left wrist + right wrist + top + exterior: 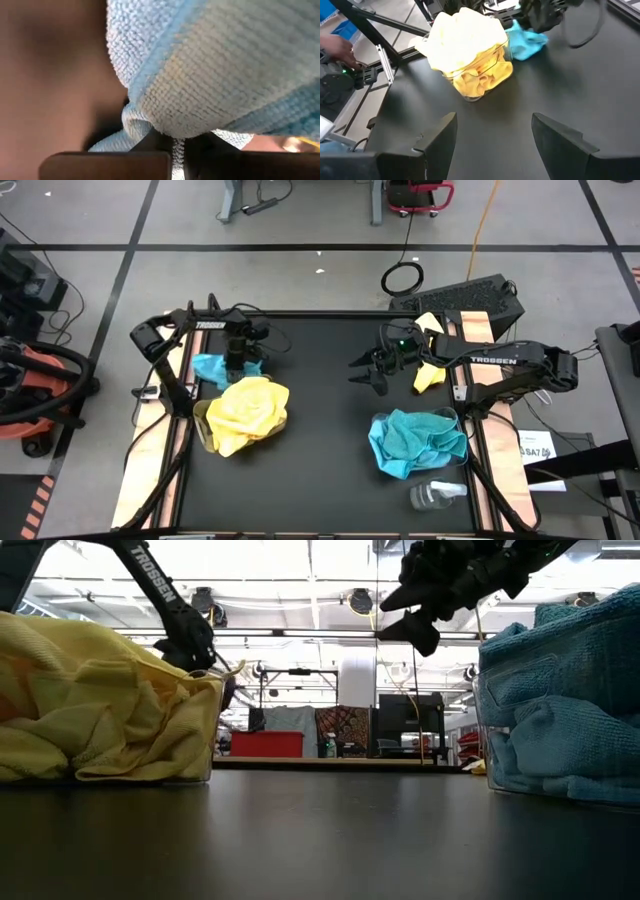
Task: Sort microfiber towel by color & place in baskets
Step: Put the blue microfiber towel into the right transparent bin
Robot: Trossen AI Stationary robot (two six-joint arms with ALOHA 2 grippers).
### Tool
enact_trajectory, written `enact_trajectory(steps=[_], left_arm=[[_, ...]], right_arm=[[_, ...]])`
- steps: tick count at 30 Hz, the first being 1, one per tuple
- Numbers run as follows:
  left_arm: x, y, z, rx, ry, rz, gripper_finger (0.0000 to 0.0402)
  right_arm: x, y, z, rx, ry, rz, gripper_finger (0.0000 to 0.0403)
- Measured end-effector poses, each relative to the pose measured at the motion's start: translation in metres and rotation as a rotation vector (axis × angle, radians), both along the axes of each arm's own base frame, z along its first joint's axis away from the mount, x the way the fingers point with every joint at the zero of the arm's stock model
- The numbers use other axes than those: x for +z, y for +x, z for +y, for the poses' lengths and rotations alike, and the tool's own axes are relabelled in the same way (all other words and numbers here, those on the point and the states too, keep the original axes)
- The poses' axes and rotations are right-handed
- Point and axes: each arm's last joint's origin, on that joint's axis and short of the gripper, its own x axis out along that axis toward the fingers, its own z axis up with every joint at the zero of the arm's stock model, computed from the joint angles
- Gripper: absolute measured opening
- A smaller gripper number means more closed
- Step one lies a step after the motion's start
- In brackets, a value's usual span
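Here, the left gripper (pixel 238 365) pinches a turquoise towel (pixel 212 366) lying on the black table (pixel 320 430), just beyond the basket heaped with yellow towels (pixel 248 412). Its wrist camera is filled with blue cloth (pixel 215 65) bunched between the fingers, so the jaws look pinched on it, though the fingertips themselves are buried. The blue basket (pixel 418 442) sits well across the table, on the right arm's side. The right gripper (pixel 372 373) hovers above mid-table, jaws spread and empty. One yellow towel (pixel 430 370) lies behind that arm, partly hidden.
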Motion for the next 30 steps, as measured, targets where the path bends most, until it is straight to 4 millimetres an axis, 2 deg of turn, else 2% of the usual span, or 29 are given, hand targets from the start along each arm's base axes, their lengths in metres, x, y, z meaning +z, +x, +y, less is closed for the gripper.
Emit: enact_trajectory(steps=[6,14,18,22,30], left_arm=[[0.035,0.01,0.01,-0.018,0.075,-0.047,0.001],[0.105,0.036,0.021,0.089,0.247,-0.313,0.001],[0.141,0.053,0.016,0.076,0.331,-0.483,0.001],[0.167,0.072,0.009,0.043,0.391,-0.647,0.001],[0.202,0.11,-0.011,-0.03,0.492,-0.938,0.001]], right_arm=[[0.001,0.0,0.0,-0.003,0.005,-0.009,0.0249],[0.007,0.003,-0.001,-0.002,-0.004,-0.076,0.0249],[0.016,0.006,-0.003,-0.011,-0.011,-0.176,0.0249],[0.022,0.007,-0.007,-0.032,-0.017,-0.236,0.0249],[0.025,0.006,-0.015,-0.14,-0.064,-0.254,0.0262]])
